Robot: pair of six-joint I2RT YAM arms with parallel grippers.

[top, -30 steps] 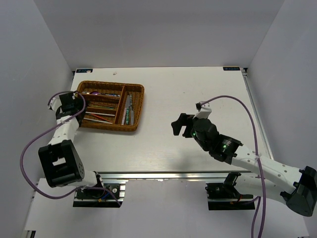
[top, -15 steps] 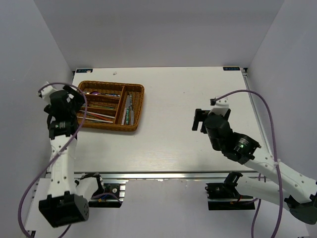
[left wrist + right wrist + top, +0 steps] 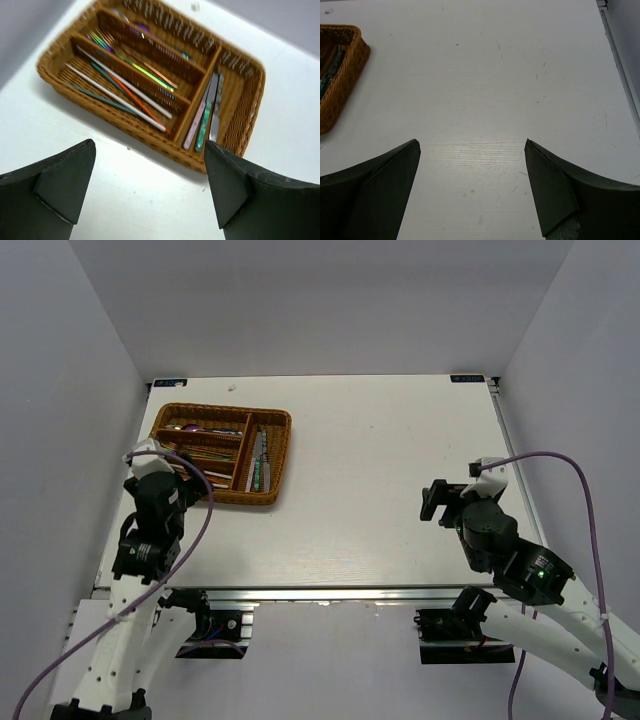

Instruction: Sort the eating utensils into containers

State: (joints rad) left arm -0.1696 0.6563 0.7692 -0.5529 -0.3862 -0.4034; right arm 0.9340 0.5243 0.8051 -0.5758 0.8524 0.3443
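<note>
The brown wicker tray (image 3: 280,445) stands at the table's far left, also in the left wrist view (image 3: 250,107). Its compartments hold the utensils: grey, orange and green chopsticks (image 3: 117,90), colourful forks and spoons (image 3: 135,67), and teal-handled and silver knives (image 3: 206,117). My left gripper (image 3: 178,498) is open and empty, just near of the tray's front left corner. My right gripper (image 3: 440,502) is open and empty over bare table at the right, far from the tray. The tray's corner shows in the right wrist view (image 3: 340,75).
The white table (image 3: 380,460) is walled by grey panels at the back and sides. A metal rail (image 3: 330,592) runs along the near edge. Purple cables loop from both arms.
The left arm has pulled back toward the near edge. The left gripper moved from over the tray's left end to below its front corner. The right gripper moved right and up.
</note>
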